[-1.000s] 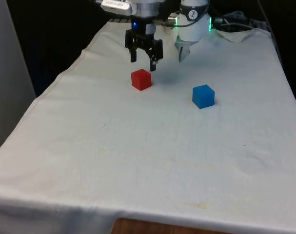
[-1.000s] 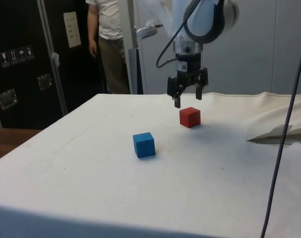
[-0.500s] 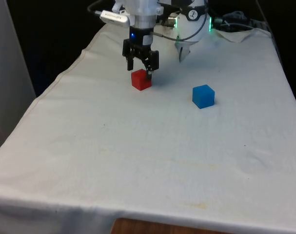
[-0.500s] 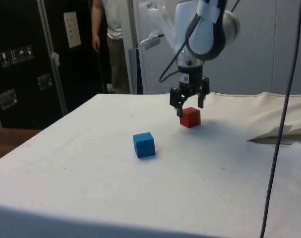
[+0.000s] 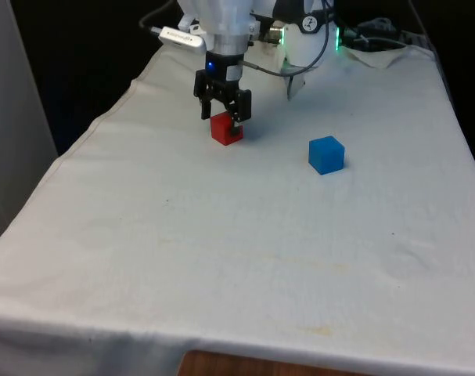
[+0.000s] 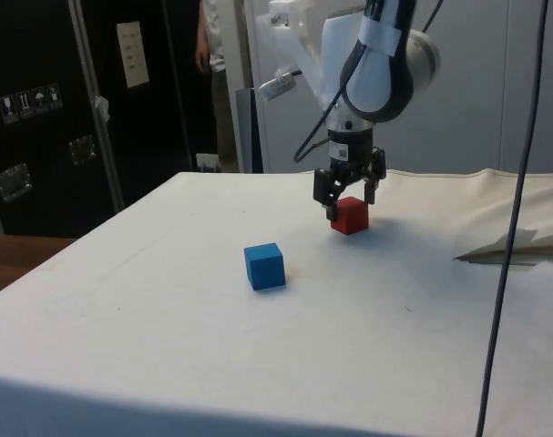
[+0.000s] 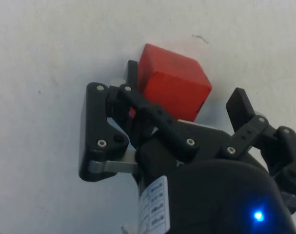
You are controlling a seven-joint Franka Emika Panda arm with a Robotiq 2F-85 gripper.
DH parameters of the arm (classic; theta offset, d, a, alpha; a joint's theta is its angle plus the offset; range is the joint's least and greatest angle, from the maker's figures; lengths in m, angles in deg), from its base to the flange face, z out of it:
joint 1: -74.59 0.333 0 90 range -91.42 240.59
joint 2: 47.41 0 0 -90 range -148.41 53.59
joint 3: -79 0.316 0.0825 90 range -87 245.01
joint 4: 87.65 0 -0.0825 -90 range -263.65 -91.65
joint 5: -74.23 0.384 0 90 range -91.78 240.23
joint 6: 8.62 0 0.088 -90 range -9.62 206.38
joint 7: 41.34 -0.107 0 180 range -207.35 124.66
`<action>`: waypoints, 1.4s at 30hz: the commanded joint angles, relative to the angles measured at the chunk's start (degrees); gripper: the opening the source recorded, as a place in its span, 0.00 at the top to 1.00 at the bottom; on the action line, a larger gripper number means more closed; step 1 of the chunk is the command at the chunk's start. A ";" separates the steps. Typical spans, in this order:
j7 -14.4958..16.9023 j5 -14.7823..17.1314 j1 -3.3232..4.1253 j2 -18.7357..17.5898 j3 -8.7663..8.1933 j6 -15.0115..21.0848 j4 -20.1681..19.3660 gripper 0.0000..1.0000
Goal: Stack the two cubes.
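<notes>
The red cube (image 5: 227,131) (image 6: 352,218) (image 7: 174,87) rests on the white cloth near the robot's end of the table. My gripper (image 5: 224,117) (image 6: 350,202) (image 7: 186,92) is open and lowered over it, one finger on each side of its top. The wrist view shows a gap between one fingertip (image 7: 240,104) and the cube, while the other fingertip (image 7: 132,72) sits close against it. The blue cube (image 5: 326,154) (image 6: 264,266) stands apart on the cloth, toward the front view's right.
A crumpled fold of white cloth (image 5: 382,53) (image 6: 513,244) lies at the robot's end of the table. A person (image 6: 212,64) stands behind the table in the side view. The table's edge (image 5: 96,125) runs along the front view's left.
My gripper has come down from above the red cube until its open fingers straddle it. Neither cube has moved.
</notes>
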 commanded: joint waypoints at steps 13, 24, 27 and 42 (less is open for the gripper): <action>-0.17 0.23 -0.06 -0.63 0.23 -0.11 0.74 0.43; -0.29 0.17 0.00 -0.69 0.23 -0.17 0.80 0.96; -0.29 -0.06 0.11 -0.40 0.00 -0.46 0.86 0.96; -1.09 -2.41 0.69 5.10 -1.43 -5.33 2.01 0.96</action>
